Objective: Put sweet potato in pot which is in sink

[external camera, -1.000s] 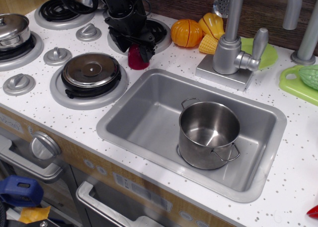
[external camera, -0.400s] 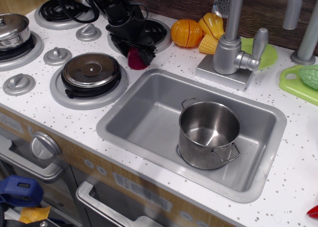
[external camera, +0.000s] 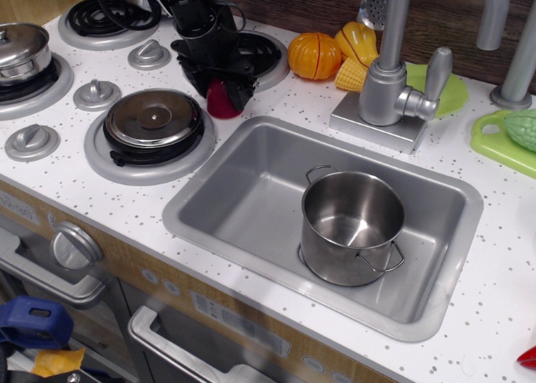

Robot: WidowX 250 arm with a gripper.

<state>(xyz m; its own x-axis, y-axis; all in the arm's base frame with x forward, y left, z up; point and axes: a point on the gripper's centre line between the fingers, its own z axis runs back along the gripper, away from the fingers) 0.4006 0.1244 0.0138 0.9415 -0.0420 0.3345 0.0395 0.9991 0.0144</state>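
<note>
- One step underway: gripper (external camera: 224,88) closing round sweet potato (external camera: 221,100), upper left; grip unconfirmed.
- Pot (external camera: 352,225) sitting empty in sink (external camera: 243,194), centre-right; lift + drop remaining.

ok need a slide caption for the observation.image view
Black gripper closing around the maroon sweet potato on the counter, empty steel pot waiting in the sink.

One camera only, up high at the front, angled down across the rectangular silver-grey sink (external camera: 209,200) toward the dark wooden back wall (external camera: 310,2), fairly close.
</note>
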